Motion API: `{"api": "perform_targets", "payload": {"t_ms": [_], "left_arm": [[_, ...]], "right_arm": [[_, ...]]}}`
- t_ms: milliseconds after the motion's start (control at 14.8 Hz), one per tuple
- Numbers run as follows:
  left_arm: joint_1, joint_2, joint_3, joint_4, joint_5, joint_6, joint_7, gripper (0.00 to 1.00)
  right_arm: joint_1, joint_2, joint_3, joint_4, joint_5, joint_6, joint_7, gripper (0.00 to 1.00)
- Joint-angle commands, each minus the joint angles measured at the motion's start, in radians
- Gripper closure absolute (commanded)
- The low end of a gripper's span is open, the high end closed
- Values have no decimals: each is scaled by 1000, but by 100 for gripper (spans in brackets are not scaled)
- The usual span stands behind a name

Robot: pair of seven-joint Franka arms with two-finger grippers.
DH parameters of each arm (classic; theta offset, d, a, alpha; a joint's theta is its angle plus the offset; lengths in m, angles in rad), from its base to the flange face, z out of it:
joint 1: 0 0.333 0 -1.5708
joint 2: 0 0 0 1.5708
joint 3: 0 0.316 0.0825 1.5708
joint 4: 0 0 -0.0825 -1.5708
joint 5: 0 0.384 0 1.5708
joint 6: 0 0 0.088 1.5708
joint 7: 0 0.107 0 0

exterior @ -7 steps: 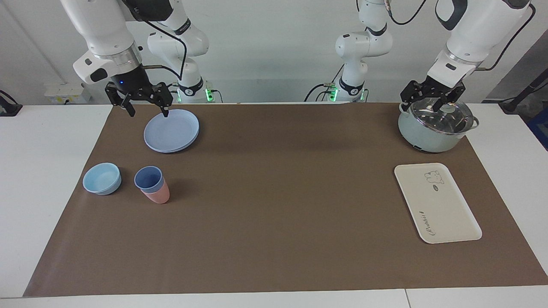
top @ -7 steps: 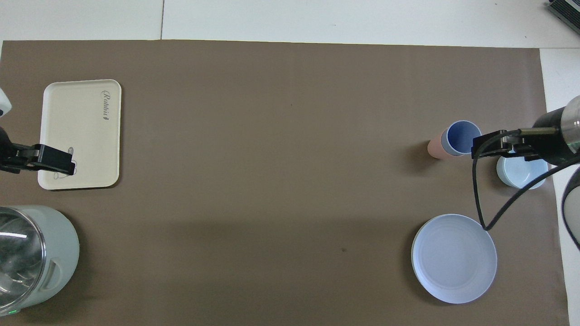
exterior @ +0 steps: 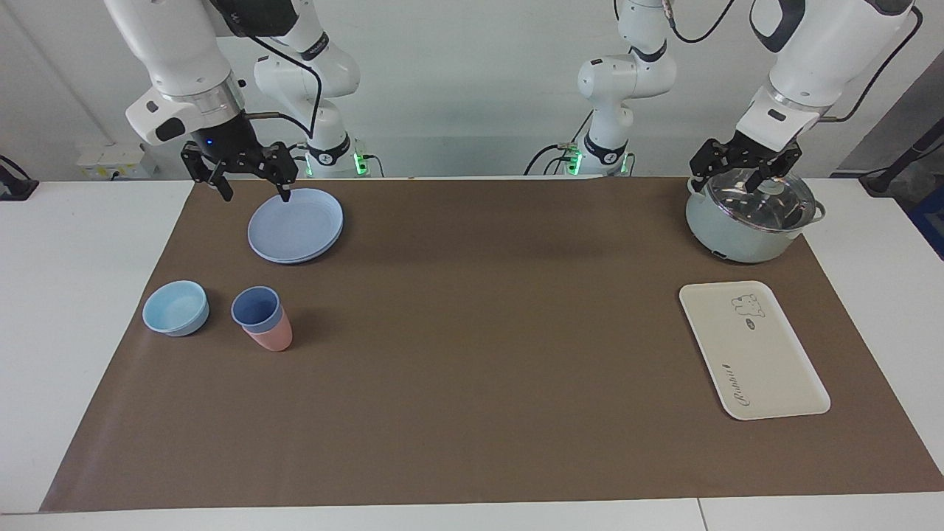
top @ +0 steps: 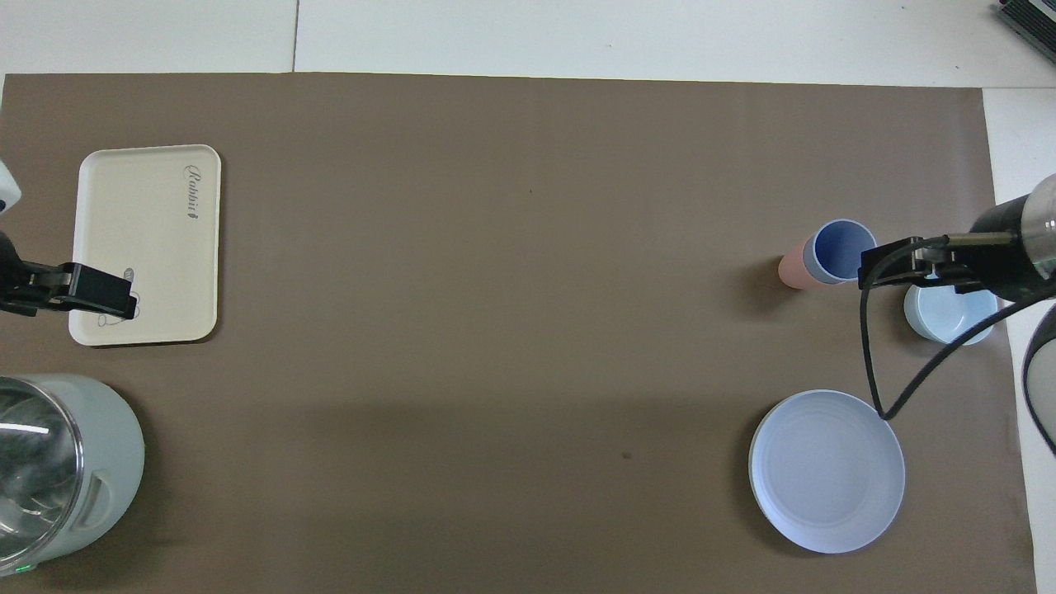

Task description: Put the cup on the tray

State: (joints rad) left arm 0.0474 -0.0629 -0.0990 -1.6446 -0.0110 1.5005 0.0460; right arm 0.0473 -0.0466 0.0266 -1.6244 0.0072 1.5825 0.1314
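On the brown mat [exterior: 472, 413], the cream tray [exterior: 767, 369] lies at the left arm's end of the table, farther from the robots than the lidded pot [exterior: 737, 228], well apart from the blue cup [exterior: 256, 307], which stands upright, nested in a pink cup [exterior: 271, 338] at the right arm's end, beside a light-blue bowl [exterior: 175, 307] and farther from the robots than the round plate [exterior: 295, 225]. The right gripper [exterior: 254, 188], fingers spread and empty, hangs over that end of the mat and is judged far better placed to reach the cup, whose long axis runs vertical, mouth up. The left gripper [exterior: 745, 173] waits high near the cream tray, its fingers apart and holding nothing.
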Motion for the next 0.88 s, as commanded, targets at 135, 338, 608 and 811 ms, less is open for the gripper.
{"api": "perform_targets", "payload": {"t_ms": [135, 338, 608, 811], "left_arm": [[8, -31, -4, -37, 17, 20, 2, 0], [8, -31, -4, -37, 16, 20, 2, 0], [8, -31, -4, -37, 17, 20, 2, 0], [8, -31, -4, -37, 17, 20, 2, 0]], "right_arm": [[-62, -9, -7, -14, 11, 60, -12, 24], [-115, 10, -7, -14, 13, 63, 45, 21], [-174, 57, -7, -31, 13, 149, 264, 11], [-266, 124, -7, -26, 83, 186, 289, 10]]}}
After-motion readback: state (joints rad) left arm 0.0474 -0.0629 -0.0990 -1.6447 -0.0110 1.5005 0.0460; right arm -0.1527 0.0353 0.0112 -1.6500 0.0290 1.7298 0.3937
